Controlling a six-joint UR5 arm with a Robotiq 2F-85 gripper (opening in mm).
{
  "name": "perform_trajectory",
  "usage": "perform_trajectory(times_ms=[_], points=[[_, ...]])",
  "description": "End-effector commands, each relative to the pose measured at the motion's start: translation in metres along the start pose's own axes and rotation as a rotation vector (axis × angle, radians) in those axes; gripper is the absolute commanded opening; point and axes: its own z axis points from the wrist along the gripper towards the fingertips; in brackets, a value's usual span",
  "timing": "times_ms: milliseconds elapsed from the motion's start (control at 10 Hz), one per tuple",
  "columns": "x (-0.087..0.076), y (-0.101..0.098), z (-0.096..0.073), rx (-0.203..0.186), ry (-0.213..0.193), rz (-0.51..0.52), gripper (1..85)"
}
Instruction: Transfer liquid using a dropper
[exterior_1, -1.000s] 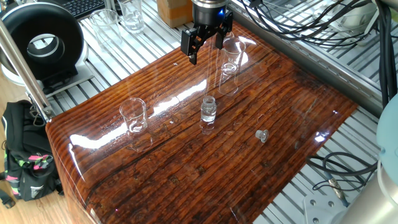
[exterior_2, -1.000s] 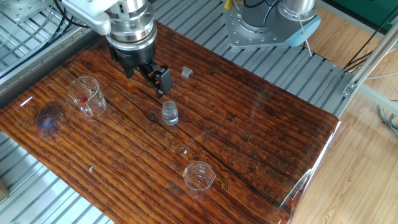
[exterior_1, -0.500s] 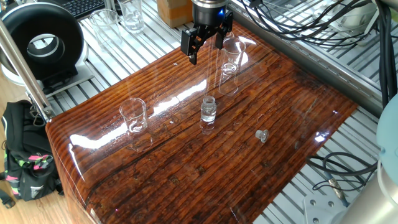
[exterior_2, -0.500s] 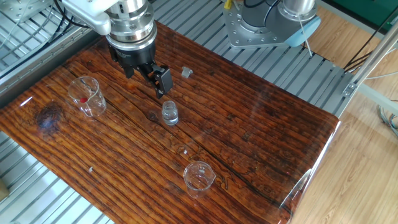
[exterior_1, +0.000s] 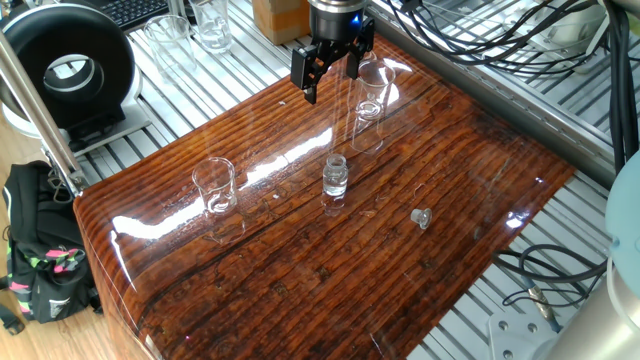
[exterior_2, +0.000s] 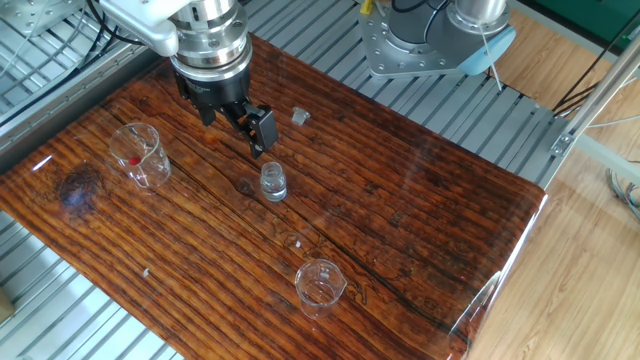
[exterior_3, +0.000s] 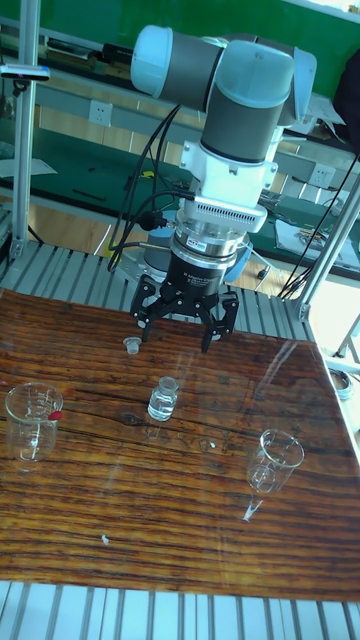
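Task looks barely started. Gripper (exterior_2: 235, 125) is wide open and empty, hovering at 11 o'clock of the vial (exterior_2: 273, 182). Dropper (exterior_2: 133, 160) sits in the beaker (exterior_2: 148, 172) at the vial's 9 o'clock, ungrasped. Pickup, draw and dispense all remain.

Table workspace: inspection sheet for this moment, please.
Surface: glossy wooden table, glare patches, no spill seen.
Job's things: dropper in beaker, red bulb showing; small vial at centre; second beaker looks empty; clear liquid in the vial.
Clutter: loose cap on the table.
End effector: open, empty, raised above the table.
Cables: black bundle behind the table.
Surroundings: backpack on floor; spare glassware off the table.
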Motion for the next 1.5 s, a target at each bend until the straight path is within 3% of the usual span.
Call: perform_trajectory(times_ms=[0,500,700,900,1100,1400], points=[[-0.031,0.023,-0.002,-0.074,-0.122,-0.041,2.0],[-0.03,0.025,0.001,-0.06,-0.124,-0.047,2.0],[-0.027,0.022,0.005,0.0,-0.122,-0.089,2.0],[-0.029,0.03,0.01,0.032,-0.148,-0.105,2.0],[-0.027,0.024,0.013,0.124,-0.17,-0.134,2.0],[-0.034,0.014,0.011,0.179,-0.183,-0.26,2.0]])
